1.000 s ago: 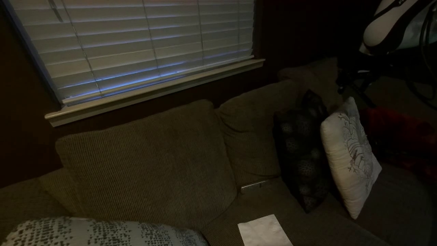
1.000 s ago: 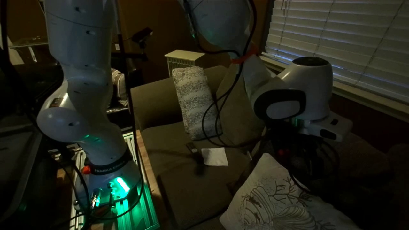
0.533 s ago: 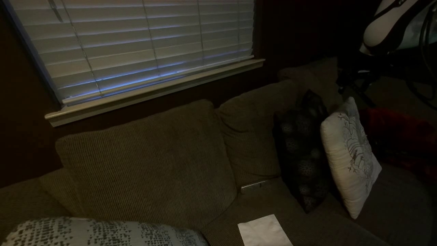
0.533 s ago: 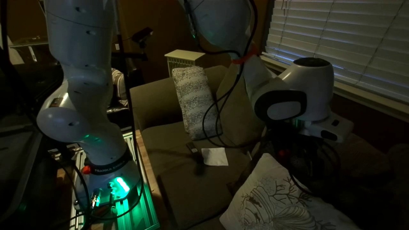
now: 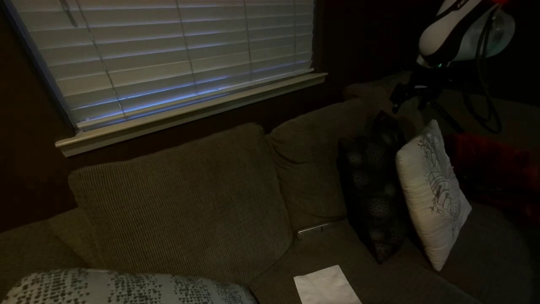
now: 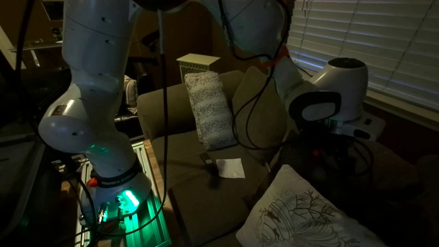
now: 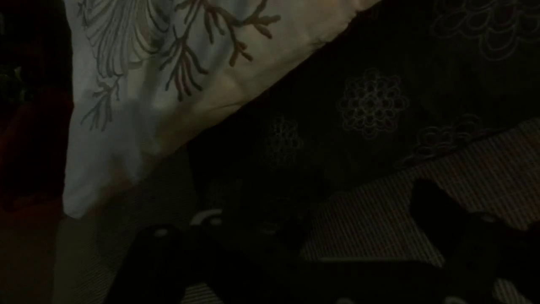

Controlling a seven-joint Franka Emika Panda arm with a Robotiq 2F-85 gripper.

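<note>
A white pillow (image 5: 434,198) and a dark pillow (image 5: 373,202) stand tilted, side by side, on the couch (image 5: 386,280), each with one corner lowest. The white pillow is plump, its face embroidered with a ribbed shell and branching coral in brown and grey; its upper part leans toward its neighbour. The dark pillow, nearly black and scattered with pale, flower-like rounds of looping outlines, sits between the white one and the ribbed back cushion (image 5: 312,169). In the wrist view the white edge overlaps the dark fabric; whether the two touch is too dim to tell
</note>
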